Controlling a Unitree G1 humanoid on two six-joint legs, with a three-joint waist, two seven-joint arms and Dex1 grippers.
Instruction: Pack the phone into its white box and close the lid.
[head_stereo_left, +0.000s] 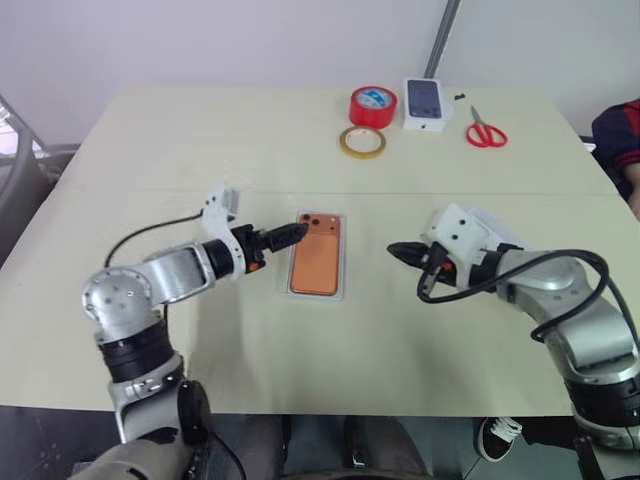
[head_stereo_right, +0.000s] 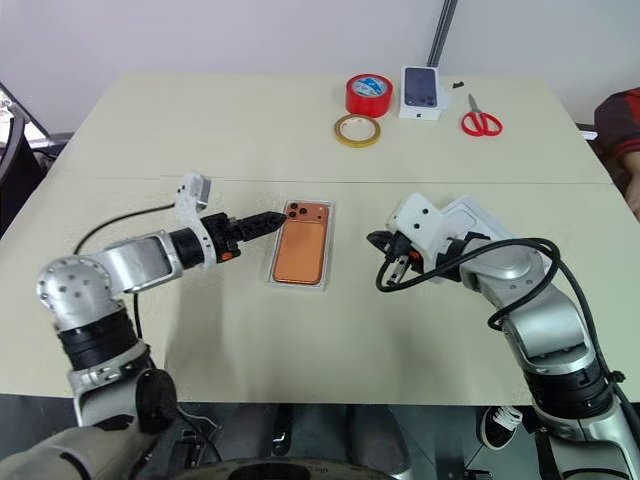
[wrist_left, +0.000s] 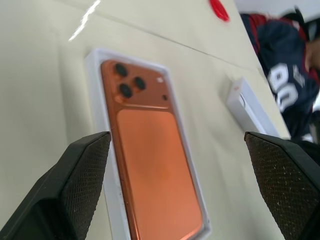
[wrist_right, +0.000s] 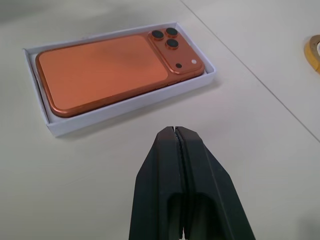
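The orange phone (head_stereo_left: 316, 256) lies back up inside the white box (head_stereo_left: 343, 262) in the middle of the table, its three lenses at the far corner. Just left of the box my left gripper (head_stereo_left: 291, 236) hovers open, its fingers (wrist_left: 82, 165) spread wide with nothing between them. To the right of the box my right gripper (wrist_right: 175, 131) is shut and empty, pointing at the box from a short way off. The white lid (head_stereo_right: 472, 213) lies on the table behind my right wrist, partly hidden by it.
At the far side of the table are a red tape roll (head_stereo_left: 373, 106), a yellowish tape ring (head_stereo_left: 361, 142), a small white box printed with a dark phone (head_stereo_left: 427, 103) and red scissors (head_stereo_left: 486, 132). A person (head_stereo_left: 620, 145) sits at the right edge.
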